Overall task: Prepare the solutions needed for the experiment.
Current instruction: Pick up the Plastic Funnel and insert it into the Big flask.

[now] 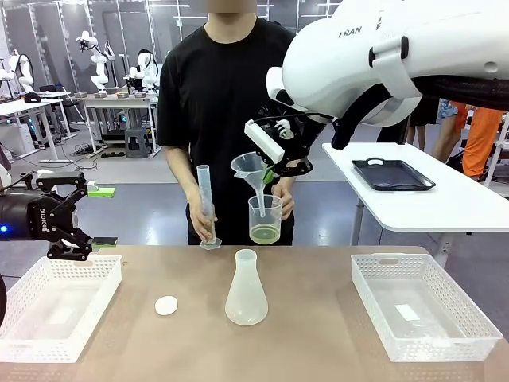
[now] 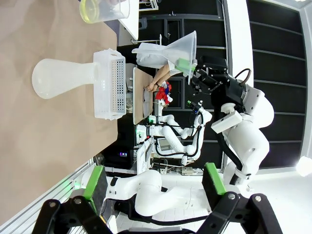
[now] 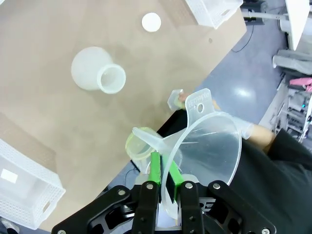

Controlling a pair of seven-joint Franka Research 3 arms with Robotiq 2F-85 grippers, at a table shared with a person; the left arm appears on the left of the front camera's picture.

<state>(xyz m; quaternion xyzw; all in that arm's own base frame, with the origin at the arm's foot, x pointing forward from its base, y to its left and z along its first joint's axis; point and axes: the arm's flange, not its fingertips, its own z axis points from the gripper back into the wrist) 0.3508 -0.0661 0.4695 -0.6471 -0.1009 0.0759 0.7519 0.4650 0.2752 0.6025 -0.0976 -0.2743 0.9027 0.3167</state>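
Yellow-green liquid point(image 1: 265, 234) lies shallow in the beaker point(image 1: 265, 208) in a person's hand point(image 1: 285, 199). The right gripper point(image 1: 272, 173), clamped on the funnel point(image 1: 249, 165), should carry its spout leftwards past that rim. The left gripper point(image 1: 86, 216) hangs open.

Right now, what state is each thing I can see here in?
Right tool, shut on funnel.
Funnel, held tilted, spout in front of beaker.
Beaker, in person's hand, shallow yellow-green solution inside.
Cylinder, near upright in person's other hand, looks empty.
Flask, upright on table, empty.
White disc, lying flat.
Left tool, open, holding nothing.
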